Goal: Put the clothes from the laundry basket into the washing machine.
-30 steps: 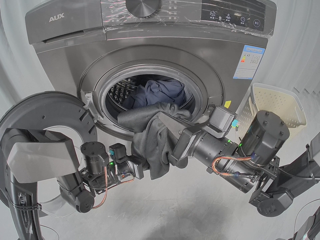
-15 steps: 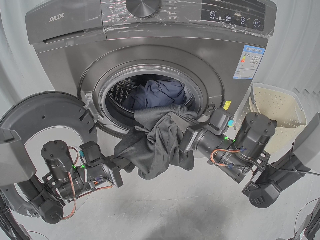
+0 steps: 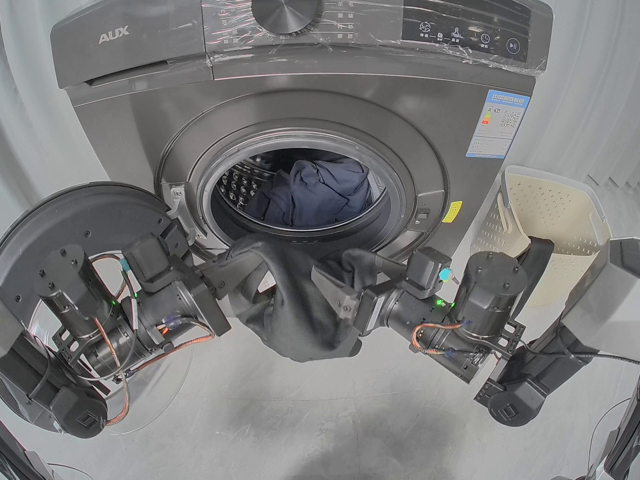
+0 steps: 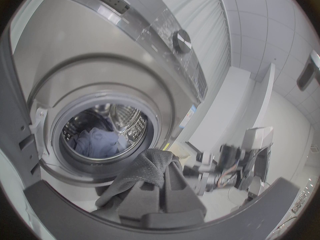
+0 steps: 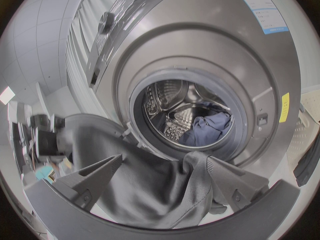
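Left end effector (image 4: 163, 177) tight on dark garment (image 3: 293, 308); right end effector (image 5: 163, 159) wide, per wrist view.

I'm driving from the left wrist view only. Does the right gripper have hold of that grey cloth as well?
Observer: No. The right gripper is open, and the grey cloth only drapes over one finger.
Operator: Okay, is any of the cloth inside the drum yet?
Observer: It doesn't look so. In the head view it sags between the left gripper and the right one, in front of and below the drum opening.
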You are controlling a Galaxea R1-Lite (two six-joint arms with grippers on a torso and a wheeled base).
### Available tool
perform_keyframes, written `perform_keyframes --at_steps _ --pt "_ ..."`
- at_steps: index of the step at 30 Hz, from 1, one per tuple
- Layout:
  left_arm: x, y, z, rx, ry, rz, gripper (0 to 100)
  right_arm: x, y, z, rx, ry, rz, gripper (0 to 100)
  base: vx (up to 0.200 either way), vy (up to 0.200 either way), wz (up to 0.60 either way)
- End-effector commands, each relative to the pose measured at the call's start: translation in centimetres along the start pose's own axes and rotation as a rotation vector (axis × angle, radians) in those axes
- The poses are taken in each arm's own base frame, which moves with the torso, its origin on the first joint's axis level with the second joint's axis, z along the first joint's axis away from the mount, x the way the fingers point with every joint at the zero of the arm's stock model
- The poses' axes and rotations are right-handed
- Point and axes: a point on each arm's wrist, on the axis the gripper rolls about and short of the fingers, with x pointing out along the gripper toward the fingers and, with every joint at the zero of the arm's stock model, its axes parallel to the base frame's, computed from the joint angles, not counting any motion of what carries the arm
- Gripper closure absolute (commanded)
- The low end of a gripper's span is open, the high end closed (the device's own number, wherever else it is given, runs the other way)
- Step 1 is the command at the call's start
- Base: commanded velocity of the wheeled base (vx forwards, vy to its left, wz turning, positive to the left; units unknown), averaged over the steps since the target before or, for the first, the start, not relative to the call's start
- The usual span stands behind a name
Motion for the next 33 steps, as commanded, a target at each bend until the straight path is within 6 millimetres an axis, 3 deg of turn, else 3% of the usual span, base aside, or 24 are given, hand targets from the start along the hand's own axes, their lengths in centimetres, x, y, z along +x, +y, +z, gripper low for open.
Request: perform_keyframes --at_steps 1,13,22,27,33 --pt "0.4 -0.6 1.6 0.002 -0.065 -0.026 100 -0.6 -0.1 -2.2 -0.020 0.084 -0.005 0 0.000 0.000 0.00" --pt "3.8 1.6 0.3 0.000 -0.104 0.135 100 -1.1 -0.1 -2.1 -0.049 0.087 -0.003 0 0.000 0.000 0.00" --pt "4.4 1.7 0.8 -0.004 -0.103 0.211 100 -1.2 1.5 -2.4 -0.063 0.083 0.056 0 0.000 0.000 0.00" --pt "5.0 1.7 1.1 0.008 -0.129 0.225 100 -1.3 2.9 -3.2 -0.063 0.099 0.102 0 0.000 0.000 0.00" --pt "5.5 1.6 1.4 0.010 -0.160 0.259 100 -0.2 2.8 -5.2 -0.067 0.130 0.098 0 0.000 0.000 0.00"
